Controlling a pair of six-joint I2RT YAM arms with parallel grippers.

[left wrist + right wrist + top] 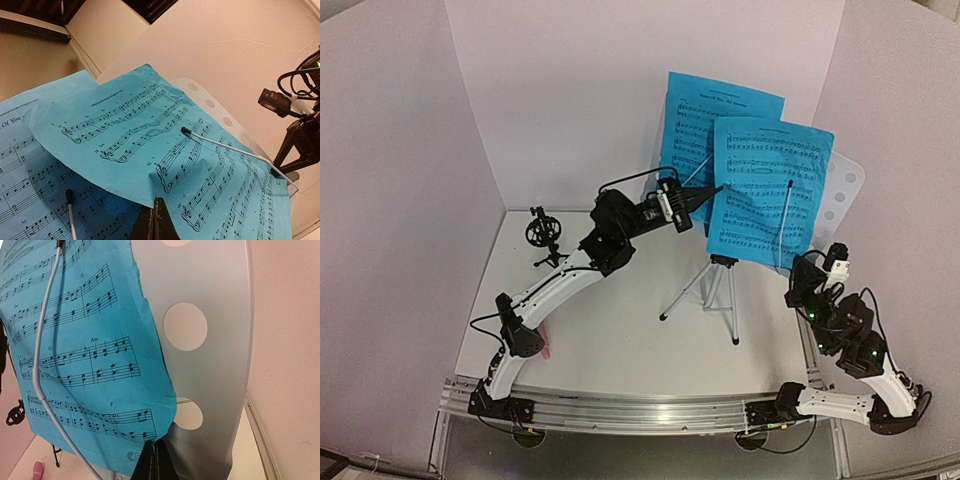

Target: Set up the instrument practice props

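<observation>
The left tool [158, 204] and right tool [154, 449] are both clenched, tips at the front blue page [765, 185] on the music stand [723, 263], which stands right of centre on the tabletop [620, 330].

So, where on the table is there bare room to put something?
The bare table in front of the music stand, between the left arm and right arm, is free. Crowded: the left strip with the mic mount and pink microphone, and back right around the stand.
</observation>
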